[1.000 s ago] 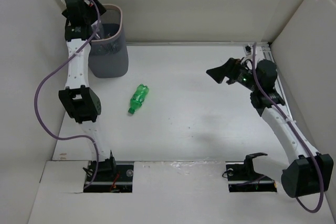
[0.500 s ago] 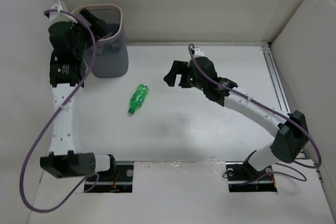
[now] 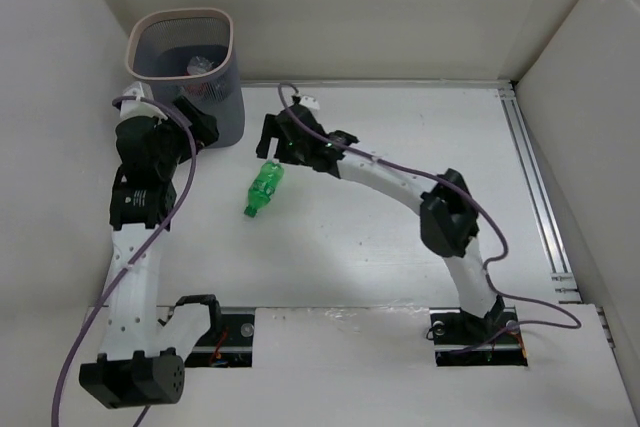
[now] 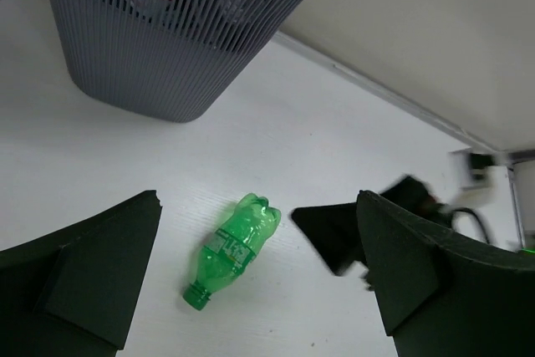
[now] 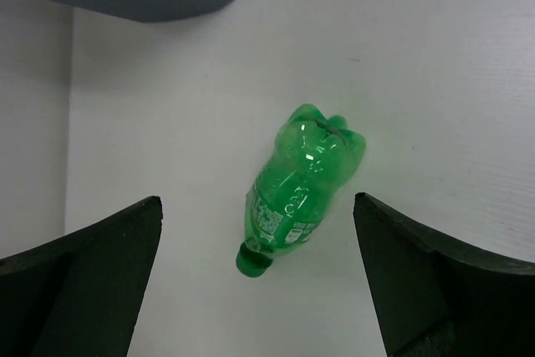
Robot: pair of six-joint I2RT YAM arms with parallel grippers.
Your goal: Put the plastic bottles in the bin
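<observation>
Right end effector (image 3: 278, 143) was held released over the green bottle (image 3: 264, 187) on the desk (image 3: 350, 277), evidently staged for grasping; left end effector (image 3: 190, 122) was parked released beside the bin (image 3: 230, 57).

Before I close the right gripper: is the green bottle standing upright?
No, the green bottle lies on its side on the white table.

Right gripper (image 3: 275, 142) now above green bottle (image 3: 264, 187)
</observation>
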